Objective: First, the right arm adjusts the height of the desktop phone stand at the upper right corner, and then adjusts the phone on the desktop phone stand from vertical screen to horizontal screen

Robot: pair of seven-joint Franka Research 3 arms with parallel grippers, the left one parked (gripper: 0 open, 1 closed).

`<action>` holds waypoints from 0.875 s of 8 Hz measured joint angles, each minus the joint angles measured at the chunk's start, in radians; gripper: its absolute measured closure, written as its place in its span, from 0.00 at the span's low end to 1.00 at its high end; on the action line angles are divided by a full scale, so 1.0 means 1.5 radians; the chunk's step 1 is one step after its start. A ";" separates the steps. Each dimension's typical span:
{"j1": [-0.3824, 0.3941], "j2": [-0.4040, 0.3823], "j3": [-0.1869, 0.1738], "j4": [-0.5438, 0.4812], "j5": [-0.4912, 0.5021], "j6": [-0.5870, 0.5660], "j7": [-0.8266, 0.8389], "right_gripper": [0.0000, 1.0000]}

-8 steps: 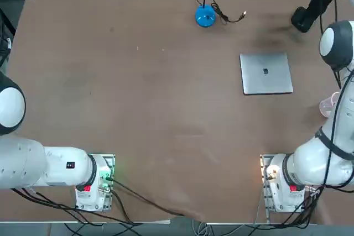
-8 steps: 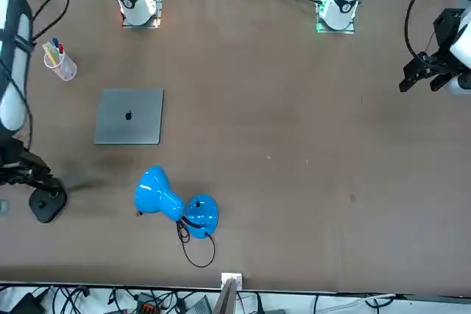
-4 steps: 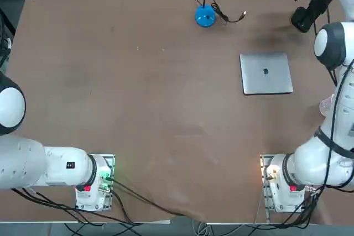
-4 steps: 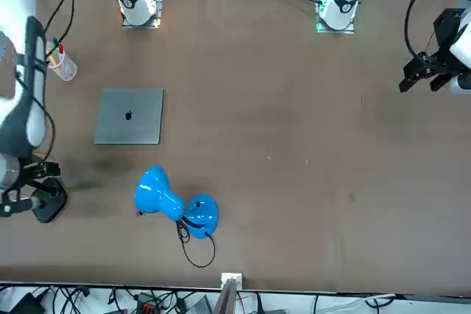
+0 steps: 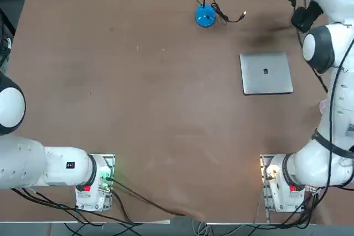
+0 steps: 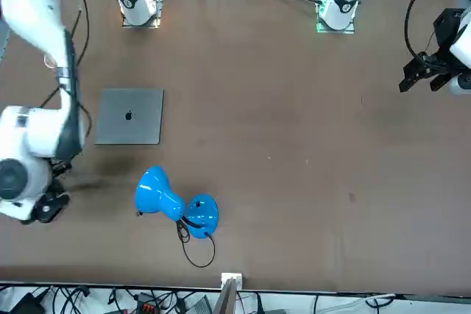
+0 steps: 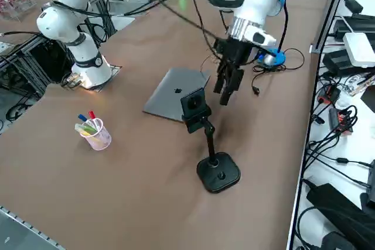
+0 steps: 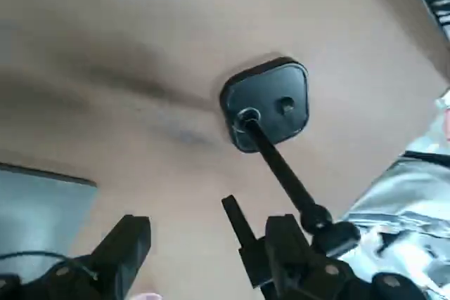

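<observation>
The black desktop phone stand sits in the table's far right corner, its thin pole slanting up to the small black phone. My right gripper hangs fingers-down just beyond the phone, level with it and apart from it. In the wrist view the gripper is open with nothing between its fingers. The rounded-square base and the pole lie ahead of it. From overhead, part of the stand shows under my forearm. In the front view my arm covers most of the base.
A closed silver laptop lies flat beside the stand. A blue lamp with a black cable stands further along the back edge. A clear cup of pens is nearer my base. The table's edge runs close past the stand.
My right arm has swung in over the far right corner and come down. The gripper now hangs beside the phone, and my arm hides most of the stand in the front view.
</observation>
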 joint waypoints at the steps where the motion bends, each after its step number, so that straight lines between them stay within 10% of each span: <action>1: 0.008 0.000 0.000 -0.017 -0.011 0.000 -0.023 0.00; 7: 0.013 0.011 -0.003 -0.084 -0.113 0.003 -0.126 0.00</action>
